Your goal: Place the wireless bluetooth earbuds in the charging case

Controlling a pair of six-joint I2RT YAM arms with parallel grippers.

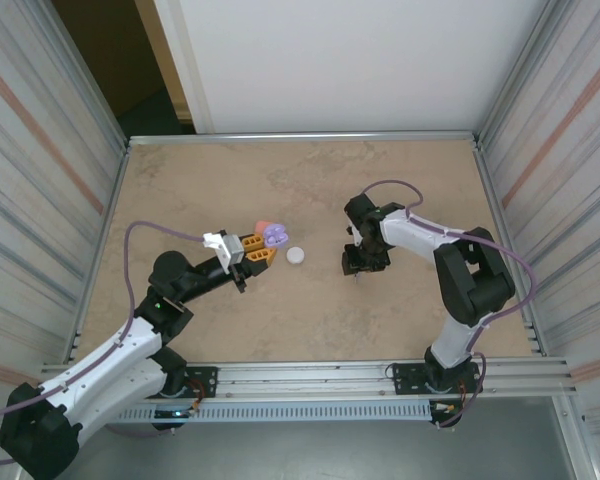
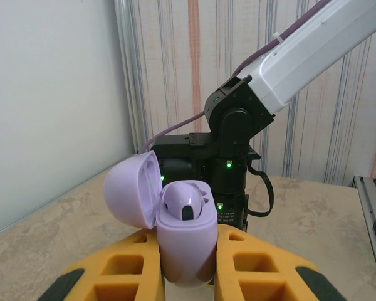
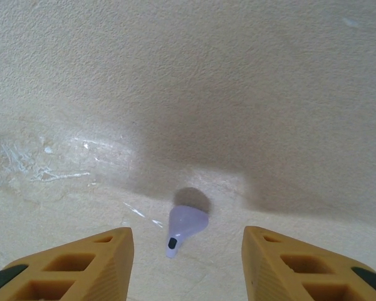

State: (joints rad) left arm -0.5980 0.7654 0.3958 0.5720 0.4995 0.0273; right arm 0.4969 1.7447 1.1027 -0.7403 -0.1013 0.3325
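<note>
One purple earbud [image 2: 187,210] in case [image 2: 183,246], other earbud [image 3: 183,227] loose

A purple earbud [image 3: 185,226] lies on the table [image 3: 175,75] between the spread right gripper [image 3: 187,231].

The tabletop [image 1: 310,190] looks like beige, stone-patterned laminate, matt and finely grained (the right wrist view shows a few shiny scuffs on it). The case [image 2: 185,244] is smooth purple plastic with a soft satin sheen, lid and body alike. The seated earbud [image 2: 187,202] inside it has the same smooth finish, with one dark glossy spot. The loose earbud [image 3: 185,223] is smooth, slightly glossy lilac plastic. Both sets of jaws are matt orange plastic with large cut-out openings. The arm shells [image 1: 420,238] are glossy white plastic over matt black joints. The side walls [image 1: 40,150] are pale panels with vertical stripes, the back wall plain white. The rail [image 1: 310,375] is bare brushed metal.
</note>
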